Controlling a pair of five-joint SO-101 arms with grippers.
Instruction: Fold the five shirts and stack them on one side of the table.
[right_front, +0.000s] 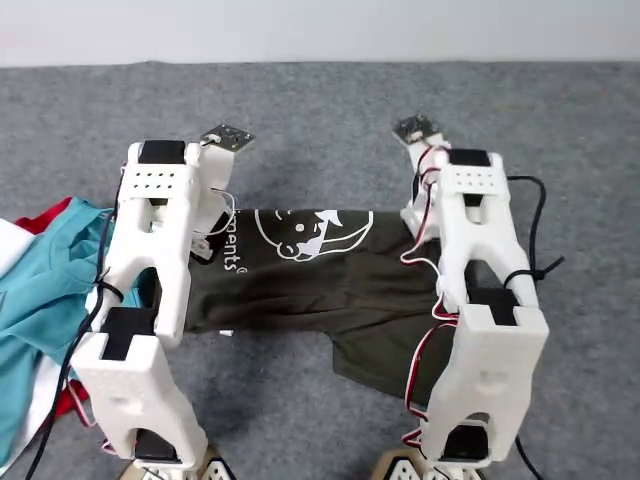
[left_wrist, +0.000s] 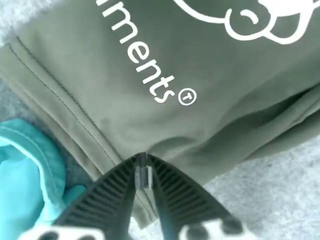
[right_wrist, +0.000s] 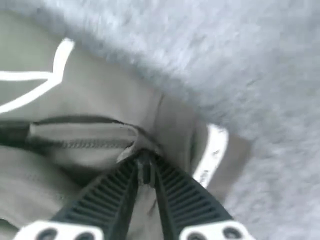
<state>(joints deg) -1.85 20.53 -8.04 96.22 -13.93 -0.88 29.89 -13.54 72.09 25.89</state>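
A dark olive shirt (right_front: 320, 280) with a white print lies partly folded on the grey carpet between the two arms. My left gripper (left_wrist: 142, 167) is shut on the olive shirt's (left_wrist: 200, 75) hemmed edge, next to the white lettering. My right gripper (right_wrist: 144, 165) is shut on a bunched fold of the olive shirt (right_wrist: 90, 145) at its other end, close to a white label (right_wrist: 212, 152). A pile of other shirts (right_front: 40, 300), teal, white and red, lies at the left edge of the table. A teal shirt (left_wrist: 25, 175) sits just beside the left fingers (left_wrist: 110, 195).
Grey carpet (right_front: 330, 110) covers the table, with open room beyond the olive shirt and to the right. The white arms (right_front: 150, 300) stand over both ends of the shirt, with cables (right_front: 520, 270) hanging from the right one.
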